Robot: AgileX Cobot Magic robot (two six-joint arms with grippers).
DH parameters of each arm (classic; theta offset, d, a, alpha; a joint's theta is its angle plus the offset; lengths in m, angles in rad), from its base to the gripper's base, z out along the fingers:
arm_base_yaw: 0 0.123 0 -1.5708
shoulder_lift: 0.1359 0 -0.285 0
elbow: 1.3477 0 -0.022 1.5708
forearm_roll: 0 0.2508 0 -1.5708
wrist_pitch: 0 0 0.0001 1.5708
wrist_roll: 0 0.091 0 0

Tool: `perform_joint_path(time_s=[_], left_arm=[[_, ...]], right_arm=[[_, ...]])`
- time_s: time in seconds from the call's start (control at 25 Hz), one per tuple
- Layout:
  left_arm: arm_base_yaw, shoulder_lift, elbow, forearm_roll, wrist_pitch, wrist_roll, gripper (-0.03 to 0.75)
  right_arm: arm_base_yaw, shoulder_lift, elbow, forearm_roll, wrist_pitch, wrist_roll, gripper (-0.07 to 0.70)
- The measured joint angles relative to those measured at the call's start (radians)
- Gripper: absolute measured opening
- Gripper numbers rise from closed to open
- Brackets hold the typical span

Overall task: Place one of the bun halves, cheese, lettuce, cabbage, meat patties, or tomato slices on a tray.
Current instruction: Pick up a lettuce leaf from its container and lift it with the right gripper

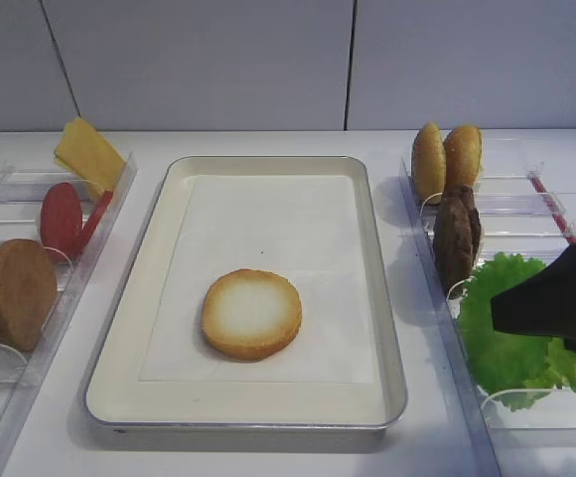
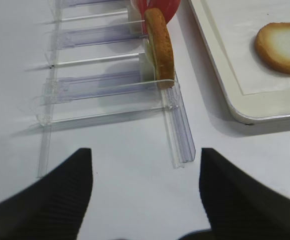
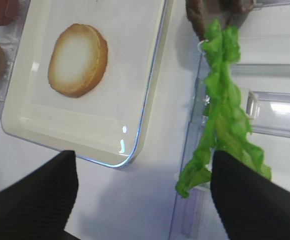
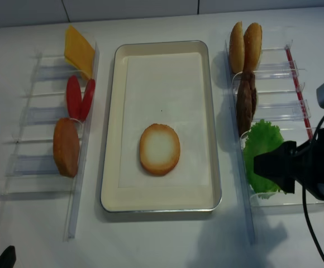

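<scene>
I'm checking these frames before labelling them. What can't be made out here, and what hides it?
- Lettuce: in the exterior high view the right gripper covers its right part.
- Whether the fingers touch the lettuce: not clear in the right wrist view.
- Meat patties: standing on edge, overlapping; the count is unclear.
- Left gripper: only a dark tip at the realsense view's bottom edge.

Black right gripper [image 4: 274,167] covers part of the ruffled bright-green lettuce leaf [image 4: 261,144]; finger contact unclear. Dark brown round meat patties [image 3: 205,12] cut off at the right wrist view's top.
</scene>
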Motion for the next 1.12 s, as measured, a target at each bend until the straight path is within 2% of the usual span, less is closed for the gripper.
perform_joint_path(time_s=[0.2, 0.48, 0.76, 1.0, 1.12], left_arm=[[0.000, 0.000, 0.000, 0.000, 0.000, 0.000, 0.467], [0.000, 0.000, 0.000, 0.000, 0.000, 0.000, 0.467], [0.000, 0.000, 0.000, 0.000, 0.000, 0.000, 0.467], [0.000, 0.000, 0.000, 0.000, 0.000, 0.000, 0.467], [0.000, 0.000, 0.000, 0.000, 0.000, 0.000, 0.467]], right_arm=[[0.000, 0.076, 0.000, 0.005, -0.046, -0.063, 0.538], [0.000, 0.129, 0.000, 0.031, -0.093, -0.073, 0.512], [0.000, 0.145, 0.000, 0.050, -0.111, -0.073, 0.340], [0.000, 0.145, 0.000, 0.066, -0.117, -0.080, 0.052], [0.000, 0.145, 0.000, 0.076, -0.117, -0.099, 0.024]])
